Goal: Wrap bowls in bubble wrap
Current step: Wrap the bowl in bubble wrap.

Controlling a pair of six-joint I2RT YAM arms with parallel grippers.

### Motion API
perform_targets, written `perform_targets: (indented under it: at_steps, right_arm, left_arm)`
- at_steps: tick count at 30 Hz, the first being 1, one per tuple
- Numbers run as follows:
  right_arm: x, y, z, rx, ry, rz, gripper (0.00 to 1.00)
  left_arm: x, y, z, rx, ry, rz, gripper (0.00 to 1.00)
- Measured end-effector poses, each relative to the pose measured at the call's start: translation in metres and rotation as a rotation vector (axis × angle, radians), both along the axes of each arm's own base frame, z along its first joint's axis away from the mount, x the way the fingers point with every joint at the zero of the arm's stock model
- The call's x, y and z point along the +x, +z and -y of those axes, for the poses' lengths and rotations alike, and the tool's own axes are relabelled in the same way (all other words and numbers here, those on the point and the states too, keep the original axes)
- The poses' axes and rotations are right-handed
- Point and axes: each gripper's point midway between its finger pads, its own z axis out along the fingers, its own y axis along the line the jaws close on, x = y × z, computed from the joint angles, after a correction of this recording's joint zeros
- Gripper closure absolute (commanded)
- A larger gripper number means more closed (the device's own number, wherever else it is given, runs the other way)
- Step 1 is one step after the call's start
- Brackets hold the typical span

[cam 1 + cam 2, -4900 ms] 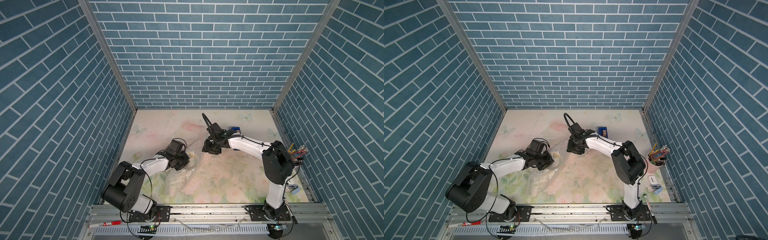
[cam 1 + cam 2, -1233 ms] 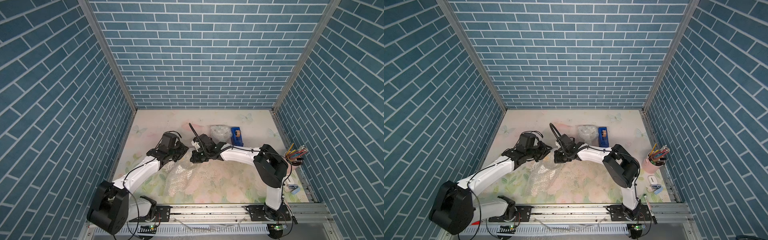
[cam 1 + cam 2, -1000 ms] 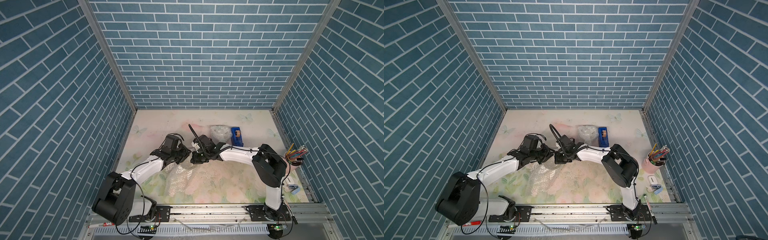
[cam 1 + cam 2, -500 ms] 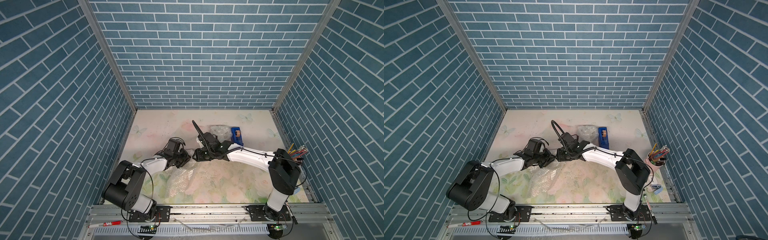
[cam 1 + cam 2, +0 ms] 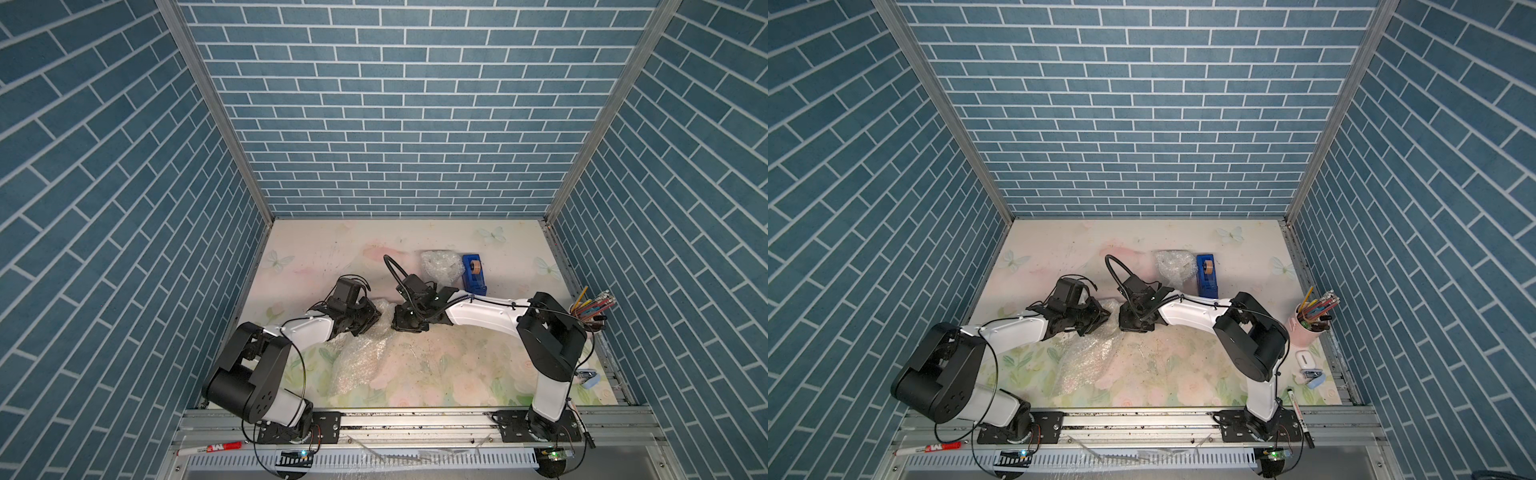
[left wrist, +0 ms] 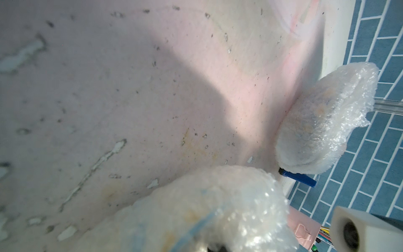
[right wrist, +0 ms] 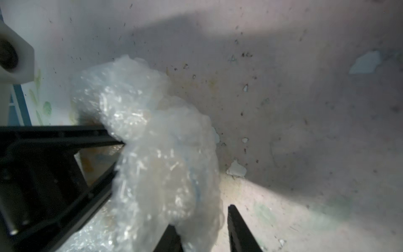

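A bowl shows only as a blue rim line (image 6: 196, 224) through the bubble wrap (image 6: 218, 207) bundled round it. My left gripper (image 5: 369, 322) is shut on that bundle, its fingers (image 7: 65, 139) visible in the right wrist view. The rest of the sheet (image 5: 359, 359) trails over the table toward the front, in both top views (image 5: 1086, 359). My right gripper (image 7: 205, 231) faces the left one from the right. Its fingers stand apart with a hanging fold of the wrap (image 7: 165, 174) between them. A second wrapped bowl (image 5: 441, 266) lies at the back.
A blue tape dispenser (image 5: 473, 272) stands right beside the wrapped bundle at the back. A pink cup of pens (image 5: 590, 311) and small items (image 5: 588, 376) sit along the right edge. Brick-patterned walls close in three sides. A marker (image 5: 210, 448) lies on the front rail.
The left arm has barely moved. The right gripper has shifted toward the front and its jaws have opened round the wrap.
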Motion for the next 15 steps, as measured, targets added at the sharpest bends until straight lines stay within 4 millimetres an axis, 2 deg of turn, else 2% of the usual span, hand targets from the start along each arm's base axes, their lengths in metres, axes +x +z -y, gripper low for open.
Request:
perform_targets:
  at_steps: [2,8,11,12,13,15]
  right_arm:
    - [0.007,0.005,-0.004,-0.011,-0.01,0.004,0.99]
    - [0.043,0.01,0.003,-0.077,-0.004,0.007,1.0]
    - [0.058,0.014,0.011,-0.11,0.011,0.02,0.87]
    - [0.062,0.016,0.015,-0.124,0.009,0.026,0.8]
    - [0.067,0.019,0.018,-0.131,0.007,0.037,0.73]
    - [0.076,0.028,0.024,-0.136,-0.004,0.073,0.65]
  left_arm:
    - [0.0,-0.001,0.0,-0.001,0.0,-0.002,0.81]
    - [0.007,-0.002,0.001,-0.007,0.007,0.016,0.81]
    - [0.012,0.001,0.004,-0.025,0.008,0.035,0.82]
    - [0.013,0.002,0.005,-0.03,0.007,0.041,0.82]
    - [0.012,0.002,0.006,-0.032,0.006,0.039,0.82]
    - [0.01,0.002,0.006,-0.035,0.004,0.034,0.81]
